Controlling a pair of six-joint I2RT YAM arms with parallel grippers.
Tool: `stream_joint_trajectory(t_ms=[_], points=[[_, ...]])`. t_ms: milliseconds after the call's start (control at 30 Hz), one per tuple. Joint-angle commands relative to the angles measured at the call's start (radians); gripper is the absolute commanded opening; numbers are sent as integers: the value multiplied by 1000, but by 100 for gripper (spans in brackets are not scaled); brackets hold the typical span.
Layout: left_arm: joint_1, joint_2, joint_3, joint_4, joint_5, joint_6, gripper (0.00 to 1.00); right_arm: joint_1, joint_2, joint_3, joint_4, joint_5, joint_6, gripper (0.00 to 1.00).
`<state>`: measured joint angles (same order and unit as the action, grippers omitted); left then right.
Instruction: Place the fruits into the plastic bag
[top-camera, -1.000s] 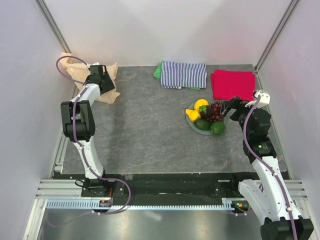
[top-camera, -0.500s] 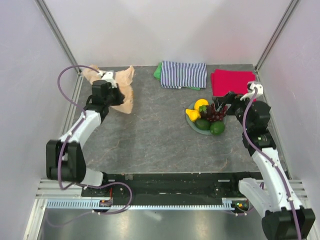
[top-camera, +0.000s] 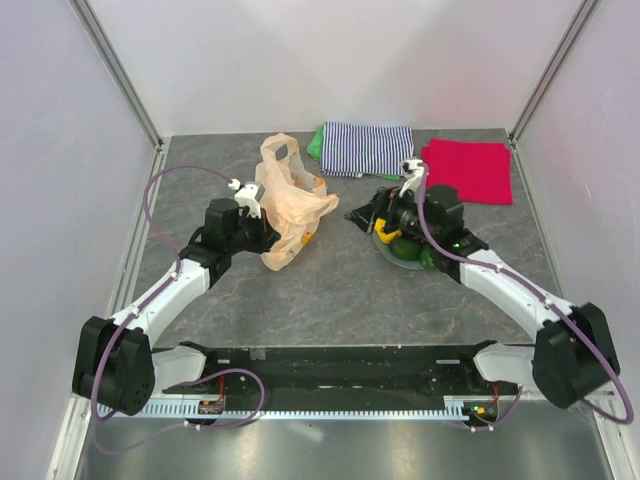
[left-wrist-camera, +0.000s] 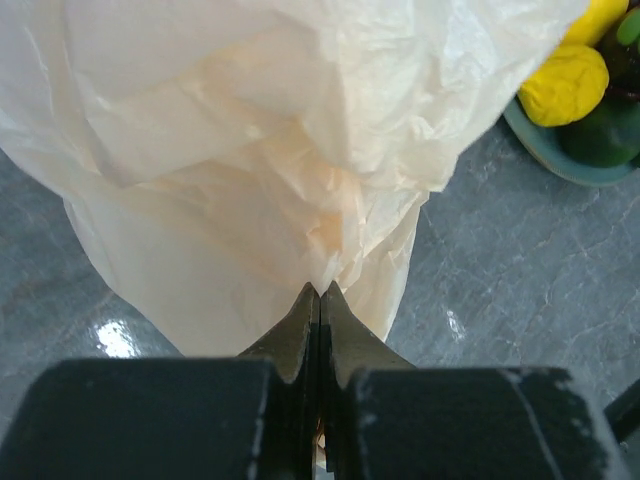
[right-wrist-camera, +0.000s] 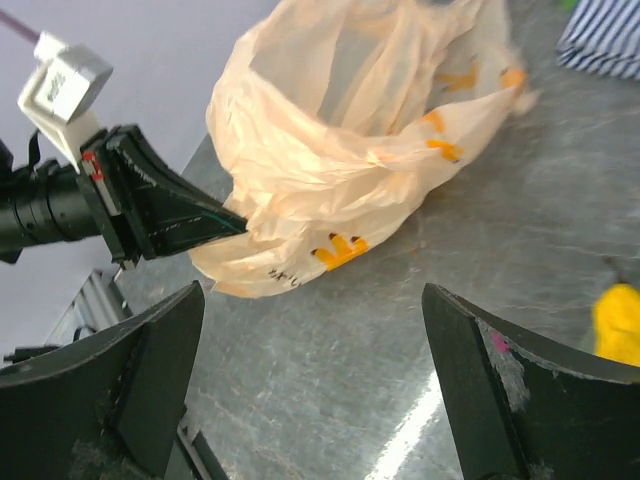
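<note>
Robot test cell in a lab
Plain white panels (top-camera: 350, 60) close in a grey stone-look tabletop (top-camera: 330, 290) on three sides, with bare metal posts (top-camera: 116, 70) in the far corners; the left arm (top-camera: 170, 290) and the right arm (top-camera: 500, 285) are bolted by a slotted aluminium rail (top-camera: 330, 408) at the near edge; a purple cable (top-camera: 150, 200) loops loose along the left arm

The left arm (top-camera: 162, 293) and right arm (top-camera: 503, 285) wear white shells over black joints, each trailed by a purple cable (top-camera: 148, 205). The left hand (left-wrist-camera: 319, 298) has matte black, wedge-shaped fingers (left-wrist-camera: 293, 337); a white block (top-camera: 246, 190) tops its wrist.
</note>
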<state>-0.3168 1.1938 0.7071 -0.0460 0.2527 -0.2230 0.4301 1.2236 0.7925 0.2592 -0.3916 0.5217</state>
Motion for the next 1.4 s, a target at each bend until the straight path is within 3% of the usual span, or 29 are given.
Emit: stream_joint_trajectory(t_ms=[0, 200, 433, 733, 833, 933, 967, 1067, 1200, 1367], points=[[-7, -33, -11, -6, 42, -55, 2, 82, 92, 73, 107, -64, -12, 98], [-13, -42, -32, -22, 23, -55, 2, 105, 226, 76, 215, -66, 55, 98], [-24, -60, -31, -48, 13, -52, 2, 111, 347, 157, 149, 35, -96, 98], [-41, -89, -28, -84, -7, -45, 2, 111, 500, 292, 143, 100, -175, 93], [-48, -102, -34, -91, -6, -47, 1, 111, 554, 338, 155, 94, -190, 81], [-54, -115, -35, -103, -29, -42, 2, 108, 582, 388, 134, 123, -198, 47], [-54, -122, -35, -115, -38, -41, 2, 107, 585, 407, 109, 135, -207, 23], [-57, -131, -34, -124, -59, -33, 2, 67, 579, 474, 46, 155, -224, 0], [-59, -141, -26, -144, -96, -24, 2, -69, 547, 525, 26, 143, -193, 0], [-62, -160, -1, -195, -277, -24, 2, -185, 502, 568, -34, 207, -225, 0]])
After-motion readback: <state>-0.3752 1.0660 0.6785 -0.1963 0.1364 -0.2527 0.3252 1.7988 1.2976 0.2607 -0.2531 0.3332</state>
